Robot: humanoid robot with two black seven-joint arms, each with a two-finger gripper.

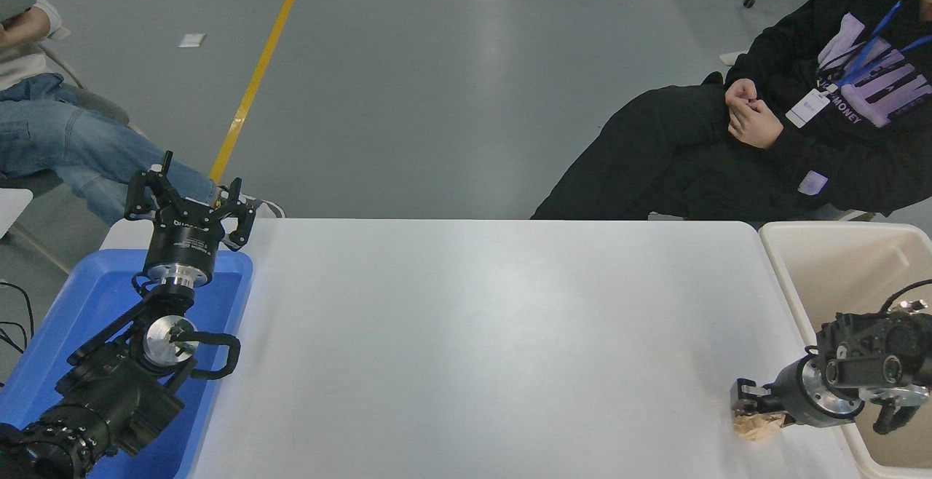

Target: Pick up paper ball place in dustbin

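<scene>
Head view: the crumpled tan-brown paper ball (756, 426) lies on the white rectangular table (480, 333), near the table's near right corner and just beside the large beige-cream plastic dustbin (790, 275) standing off the table's right edge. Its surface is wrinkled and lumpy, and only its lower left part shows. The right black gripper (750, 400) lies low over the ball, in contact with its top; whether the fingers are spread or pinching the paper cannot be told. The right arm crosses above the dustbin's rim. The left black gripper (191, 199) is parked at the lower left above the shallow bright blue plastic tray (87, 304), fingers spread apart. Two seated persons occupy the far side.
</scene>
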